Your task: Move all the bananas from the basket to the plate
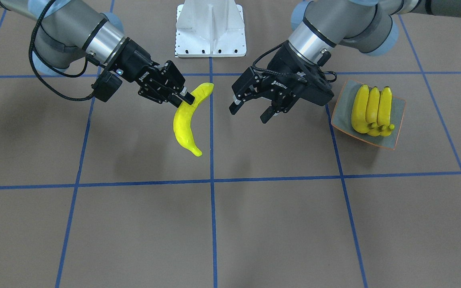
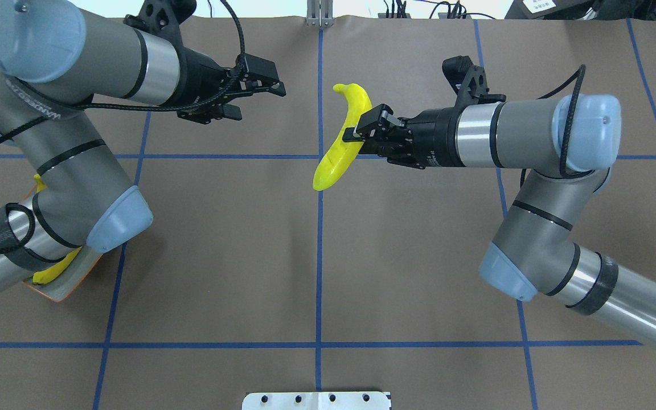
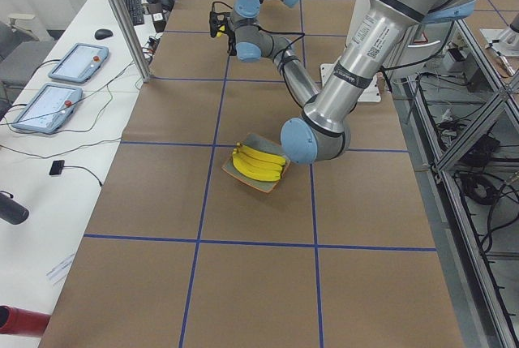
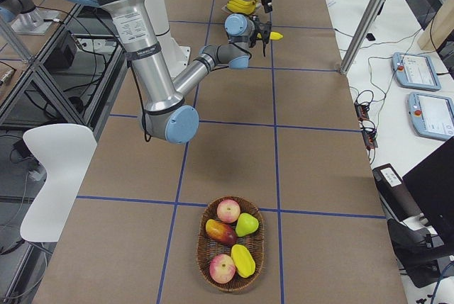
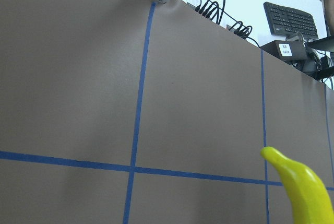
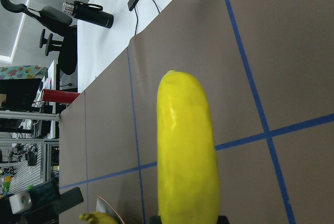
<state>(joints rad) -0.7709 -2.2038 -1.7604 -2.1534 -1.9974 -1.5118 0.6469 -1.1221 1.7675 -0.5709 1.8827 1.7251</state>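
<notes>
Handover seems the aim: the right gripper (image 1: 185, 98) clamps a glossy yellow toy banana (image 1: 185, 128) aloft over mid-table, the left gripper (image 1: 250, 113) gaping beside it, ready to carry it to the squarish grey-blue orange-rimmed plate (image 1: 341, 114) holding three more bananas (image 1: 372, 108).

Three glossy yellow bananas (image 1: 372, 109) lie side by side and touching, dark tips together, on the grey-blue, orange-rimmed plate (image 1: 398, 120). A fourth banana (image 1: 185, 128) hangs tilted above mid-table, pinched partway along by the right gripper (image 1: 185, 99), well apart from the plate. The oval wicker basket (image 4: 201, 246) sits at the opposite table end, holding other fruit.
</notes>
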